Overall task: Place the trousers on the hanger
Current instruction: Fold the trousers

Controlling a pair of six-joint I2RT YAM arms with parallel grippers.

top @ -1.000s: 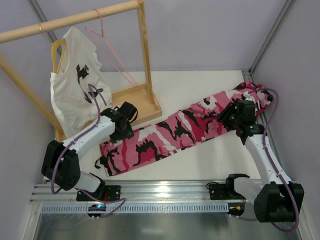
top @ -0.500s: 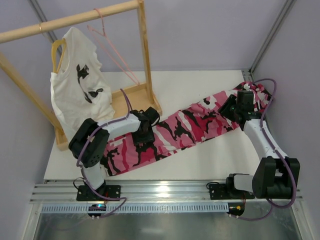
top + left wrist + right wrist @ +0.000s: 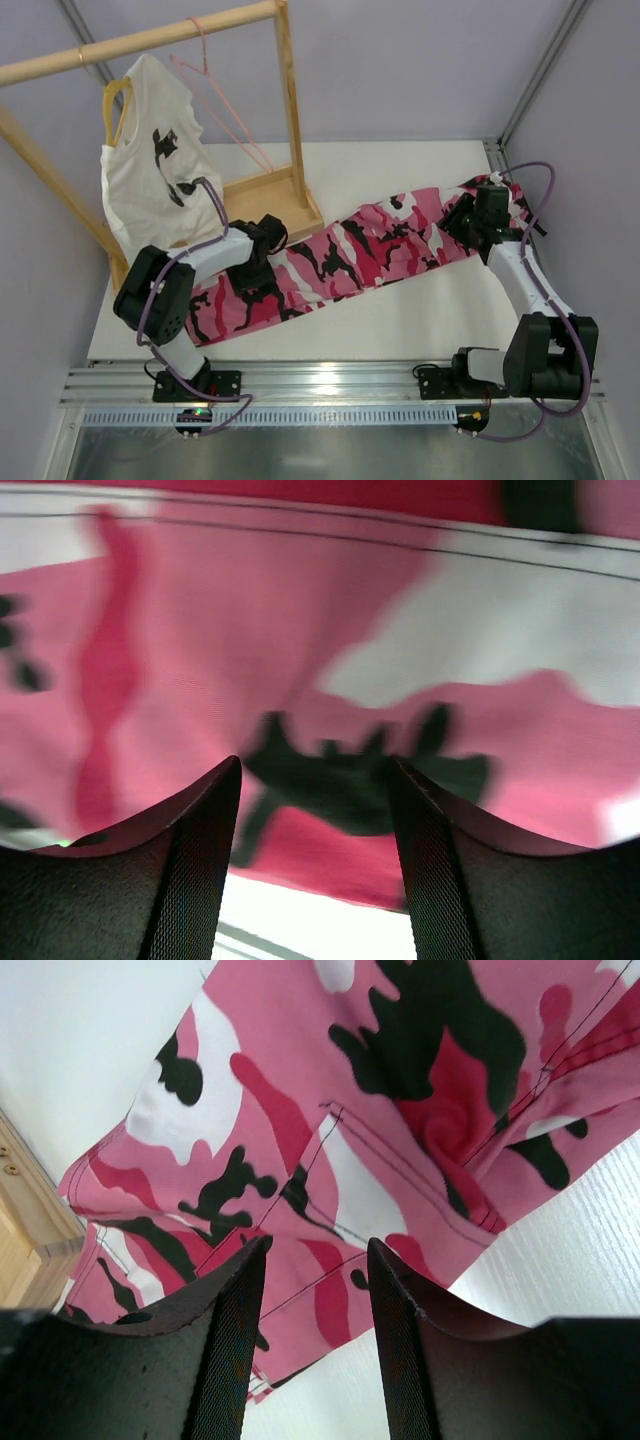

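Trousers further left; axis lower-left to upper-right

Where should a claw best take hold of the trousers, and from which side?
Probably a long edge near one end, from above: the trousers lie flat on the table, so only an edge or fold gives cloth to pinch.

One pair of trousers, one pink hanger, one yellow hanger, one T-shirt, one rack.
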